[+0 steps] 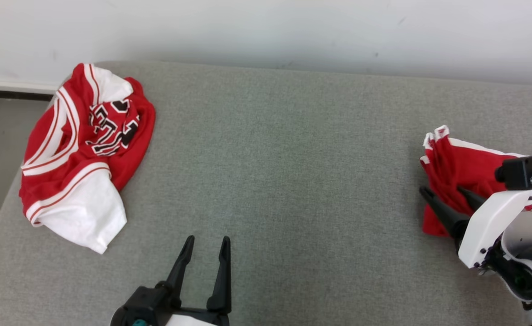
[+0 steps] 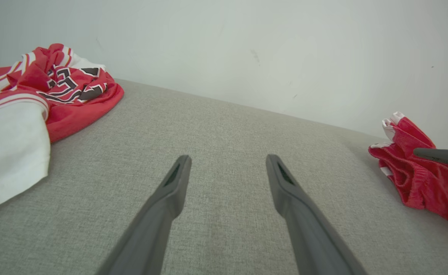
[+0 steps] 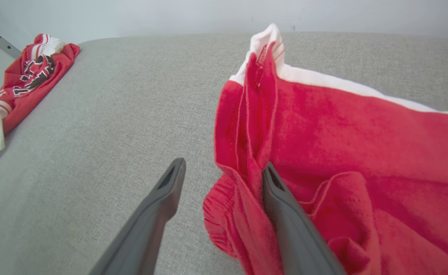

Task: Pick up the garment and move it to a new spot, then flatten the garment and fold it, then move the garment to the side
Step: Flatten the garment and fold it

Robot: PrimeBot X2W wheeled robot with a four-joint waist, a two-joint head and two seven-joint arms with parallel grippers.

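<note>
- The red garment (image 1: 463, 165), white-trimmed and seemingly a pair of shorts, lies bunched at the right edge of the grey desk (image 1: 284, 158).
- The right tool (image 1: 442, 190) stands wide at the garment's near side. One finger (image 3: 285, 214) presses against a fold and the other is over bare desk, so nothing is gripped.
- The left tool (image 1: 207, 238) is wide and empty, low at the front.
- A red-and-white jersey (image 1: 80, 149) lies crumpled at the far left, well apart.

garment (image 3: 342, 126): red cloth (soft nap) | surface (image 1: 284, 172): grey woven fabric, matt
</note>
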